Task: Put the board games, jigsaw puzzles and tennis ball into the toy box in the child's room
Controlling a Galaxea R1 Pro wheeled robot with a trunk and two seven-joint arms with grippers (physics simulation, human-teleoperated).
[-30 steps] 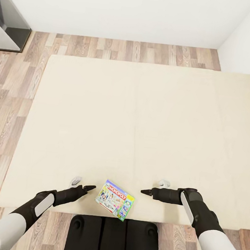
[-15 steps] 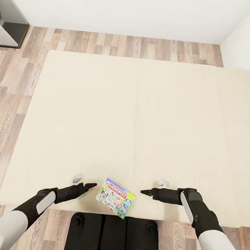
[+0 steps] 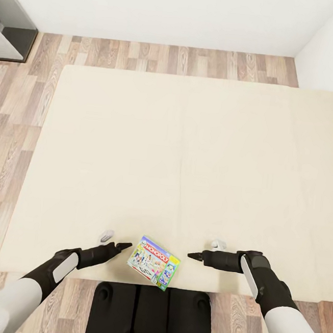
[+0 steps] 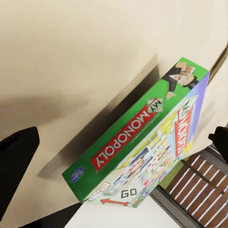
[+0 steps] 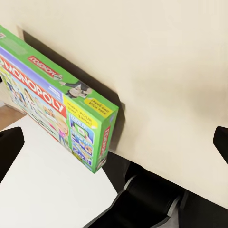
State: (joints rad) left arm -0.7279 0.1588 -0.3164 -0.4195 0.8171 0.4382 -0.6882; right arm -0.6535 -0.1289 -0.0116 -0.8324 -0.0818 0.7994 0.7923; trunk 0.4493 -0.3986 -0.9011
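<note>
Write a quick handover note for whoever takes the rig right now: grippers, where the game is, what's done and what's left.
Left gripper: open, empty, just left of the Monopoly box.
Right gripper: open, empty, to the box's right, with a wider gap.
The box lies flat near the bed's front edge, between both grippers, one corner over the edge.
Done: nothing gripped yet.
Left: grasp this box, carry it to the toy box, then collect the other toys.

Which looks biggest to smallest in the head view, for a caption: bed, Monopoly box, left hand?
1. Bed, by far the largest.
2. Monopoly box.
3. Left hand; it sits close to the box's size, so that order is unsure.
</note>
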